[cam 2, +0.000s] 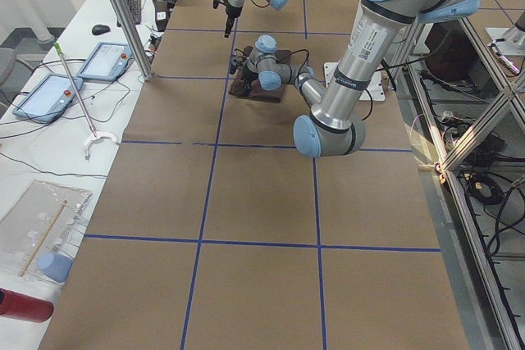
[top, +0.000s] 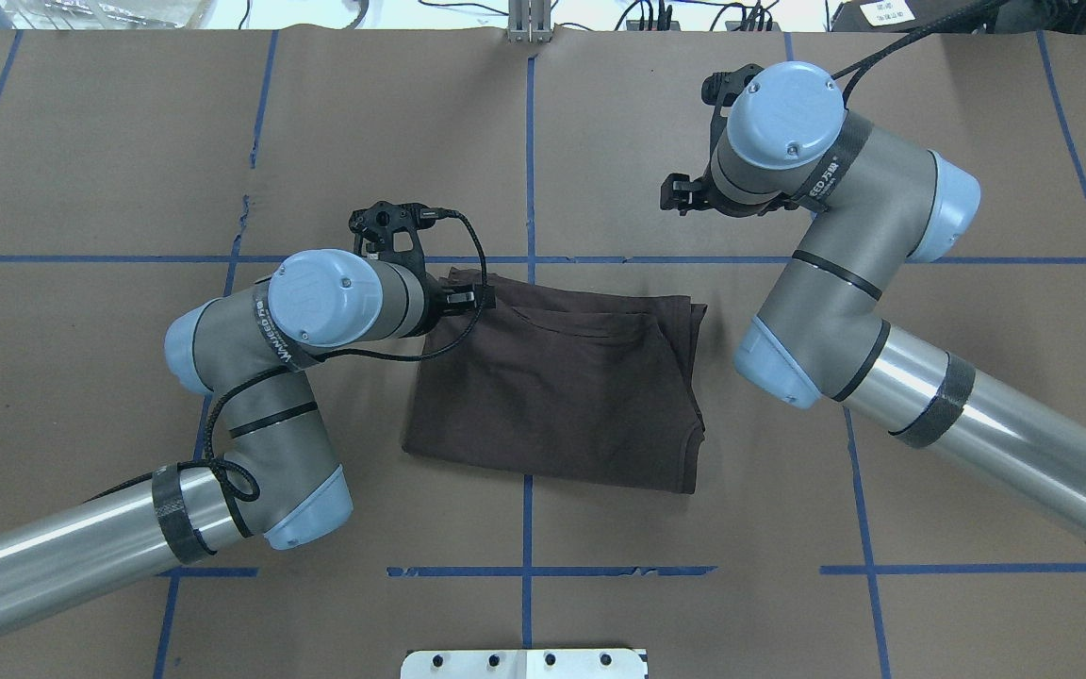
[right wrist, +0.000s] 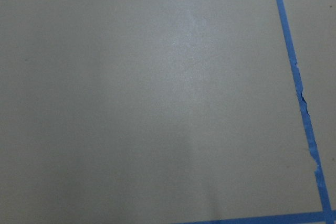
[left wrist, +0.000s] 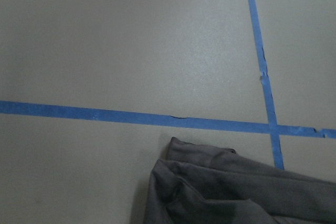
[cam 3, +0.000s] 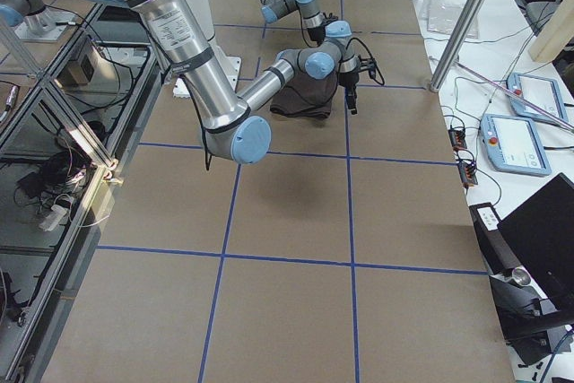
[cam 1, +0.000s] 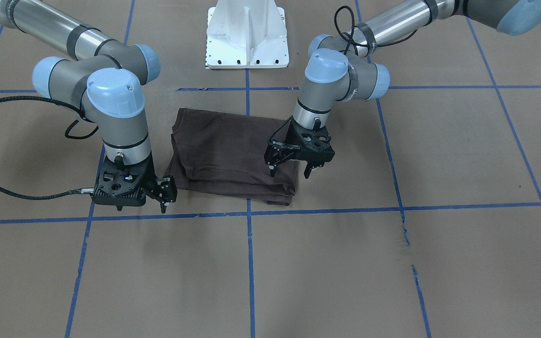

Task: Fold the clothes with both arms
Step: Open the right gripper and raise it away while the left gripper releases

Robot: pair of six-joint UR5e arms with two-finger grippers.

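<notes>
The clothes are one dark brown T-shirt, lying folded into a rough rectangle at the table's middle. One of its corners shows in the left wrist view. My left gripper hangs just above the shirt's edge on my left, open and holding nothing. My right gripper hovers over bare paper just off the shirt's opposite side, near its far corner, also open and empty. The right wrist view shows only paper and tape.
Brown paper with a grid of blue tape lines covers the table. The white bolted pedestal stands at the robot's side. Side benches hold two tablet-like pendants.
</notes>
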